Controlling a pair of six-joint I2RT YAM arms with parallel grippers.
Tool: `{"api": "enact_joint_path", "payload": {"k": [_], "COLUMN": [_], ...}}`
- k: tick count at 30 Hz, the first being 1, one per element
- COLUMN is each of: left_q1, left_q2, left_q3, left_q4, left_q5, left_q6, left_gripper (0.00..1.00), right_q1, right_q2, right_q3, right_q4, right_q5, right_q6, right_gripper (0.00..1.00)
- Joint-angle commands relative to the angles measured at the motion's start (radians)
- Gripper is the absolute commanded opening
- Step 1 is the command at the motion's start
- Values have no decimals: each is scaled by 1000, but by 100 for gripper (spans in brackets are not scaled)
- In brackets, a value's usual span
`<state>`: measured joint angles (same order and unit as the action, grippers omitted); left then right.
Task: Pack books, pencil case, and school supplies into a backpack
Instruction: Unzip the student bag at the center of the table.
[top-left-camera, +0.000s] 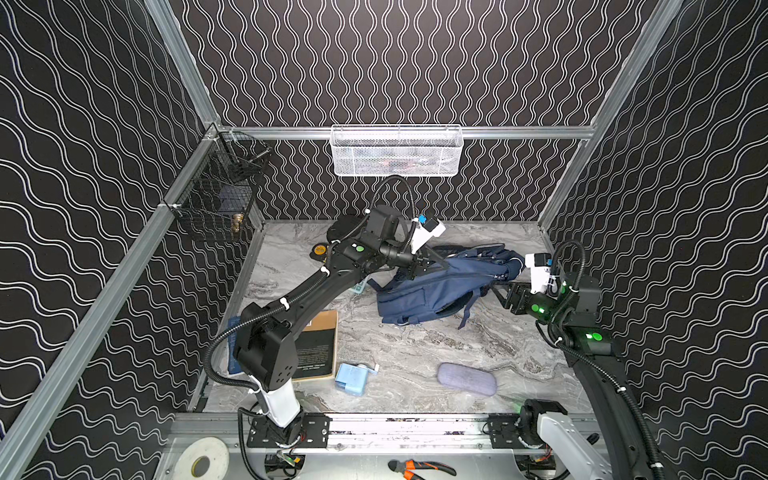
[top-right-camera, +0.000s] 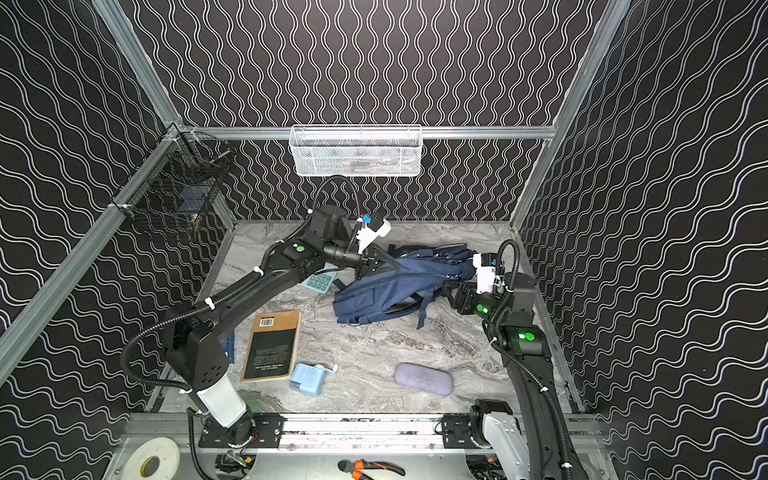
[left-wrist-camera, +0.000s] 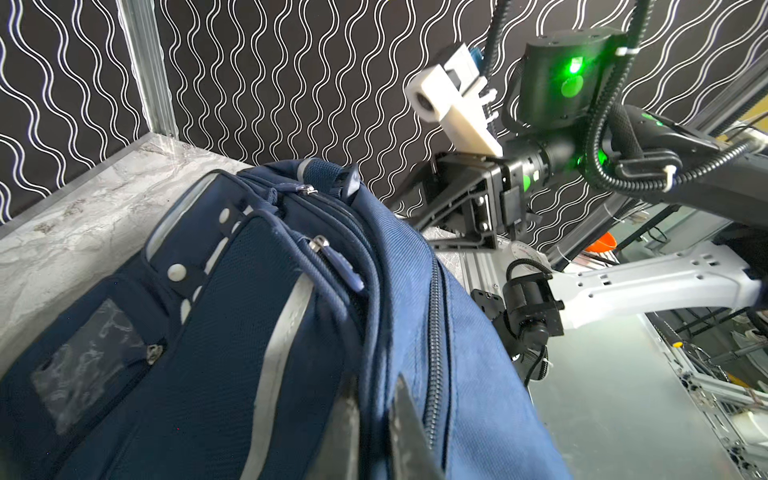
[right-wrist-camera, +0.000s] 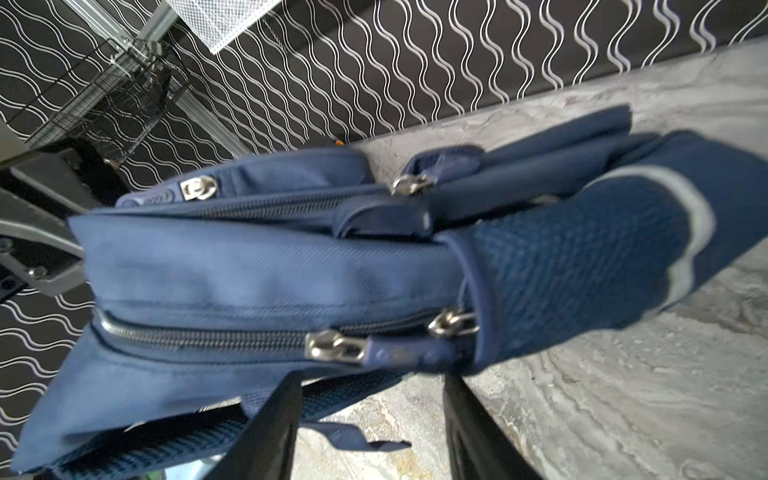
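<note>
Backpack (top-left-camera: 436, 291) lies on its side mid-table (top-left-camera: 415, 345). The zips I can see are closed.

Left end effector (left-wrist-camera: 376, 399): nearly closed, pinching a fold of navy fabric next to a long zip track. My guess is that this anchors the bag and keeps the track taut so a slider can run.

Right end effector (right-wrist-camera: 372, 399): jaws apart, empty, at the bag's bottom end. The paired zip sliders (right-wrist-camera: 336, 347) sit just ahead of the fingertips, and it touches nothing I can make out. Reads as lining up for a pull tab.

Nothing packed yet. Black-covered book (top-right-camera: 272, 345), pencil sharpener (top-left-camera: 351, 378) and pencil case (top-left-camera: 467, 379) lie on the near table, well apart from the bag. Calculator (top-right-camera: 319, 281) is beside the bag, partly under my left arm.
</note>
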<state>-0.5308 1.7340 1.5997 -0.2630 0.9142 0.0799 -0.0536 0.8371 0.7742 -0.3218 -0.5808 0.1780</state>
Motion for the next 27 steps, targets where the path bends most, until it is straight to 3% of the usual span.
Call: {"api": "enact_joint_path", "payload": {"k": [1,12,18,22,27], "left_q1": [13,25,24,27,29], "left_q2": [-16,-10,-6,-1,0], "left_q3": [-7,-9,-10,-11,-12], "left_q4": [67,77,87,92,99], "left_q5": [77,153,148,141,138], "left_q6": [22,15,12,8,3], "left_gripper": [0,0,0,0,0], "right_q1": [1,-3,-3,-4,-4], "right_q2": [11,64,57,41,27], "right_q3": [2,-3,-21,-34,-48], "right_q4": [4,105,121,113,113], "right_q5": [2,-215,-258,-247,-234], "right_q6": [-40,-15,2,16,30], "right_gripper": [57,54,36,12,5]}}
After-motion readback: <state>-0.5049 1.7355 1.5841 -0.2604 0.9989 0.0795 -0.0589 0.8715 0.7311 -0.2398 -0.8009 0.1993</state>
